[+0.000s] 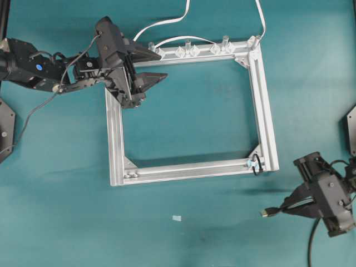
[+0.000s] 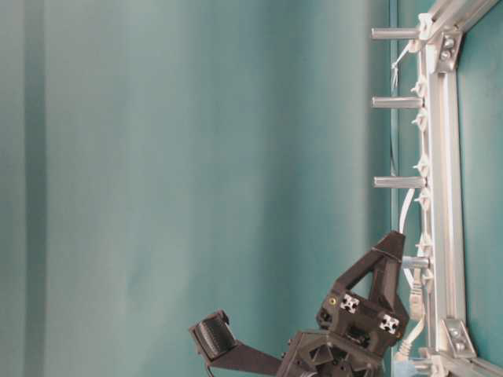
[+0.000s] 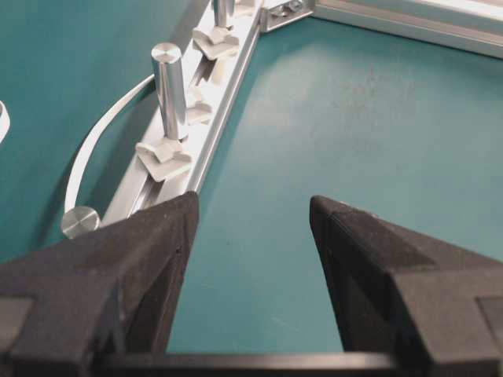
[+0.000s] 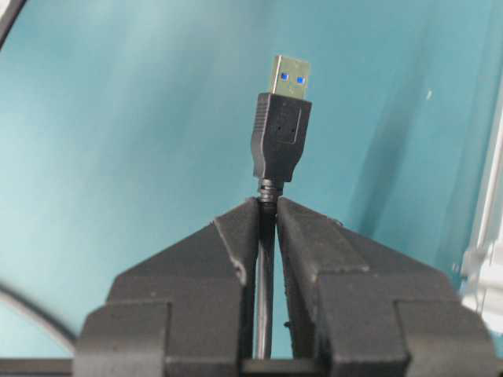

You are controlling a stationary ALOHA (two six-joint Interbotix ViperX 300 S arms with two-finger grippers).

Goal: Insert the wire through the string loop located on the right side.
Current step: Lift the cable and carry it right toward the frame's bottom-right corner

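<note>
Aluminium frame (image 1: 261,105), white cables (image 1: 161,23)

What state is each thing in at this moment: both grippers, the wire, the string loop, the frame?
Left gripper: open, empty, over the frame's top-left corner.
Right gripper: shut on the wire, fingers pinching just behind the plug.
Wire: held, plug sticking out past the fingers, not yet in the loop.
String loop: empty, at the frame's lower-right corner.
Frame: flat on the table.

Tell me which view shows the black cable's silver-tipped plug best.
Right wrist view: the black cable's silver-tipped plug fills the centre, sharp, sticking out past the shut right gripper. Overhead shows the plug small, pointing left. The table-level and left wrist views don't show it.
</note>
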